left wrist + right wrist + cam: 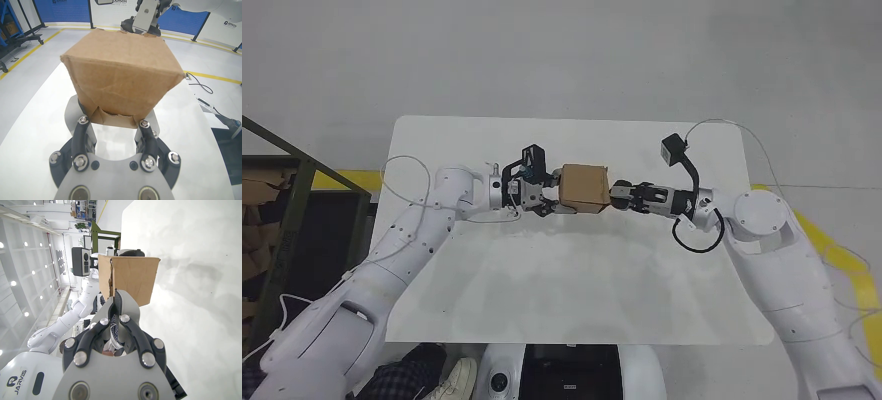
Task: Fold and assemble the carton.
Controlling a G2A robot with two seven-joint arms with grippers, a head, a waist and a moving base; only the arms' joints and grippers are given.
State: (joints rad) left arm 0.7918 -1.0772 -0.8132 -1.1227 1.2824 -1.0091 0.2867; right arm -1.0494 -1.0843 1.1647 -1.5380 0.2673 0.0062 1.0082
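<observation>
The left gripper (113, 111) has its fingers spread wide, one on each side of the near end of a brown cardboard carton (122, 72), which is clamped between them. The carton is folded into a box shape. It extends straight out ahead of this gripper and is held well above the white table (28, 123). At the carton's far end, the right gripper (144, 28) faces back toward the left one. Its fingers are pinched almost together on the ragged cardboard edge there.
</observation>
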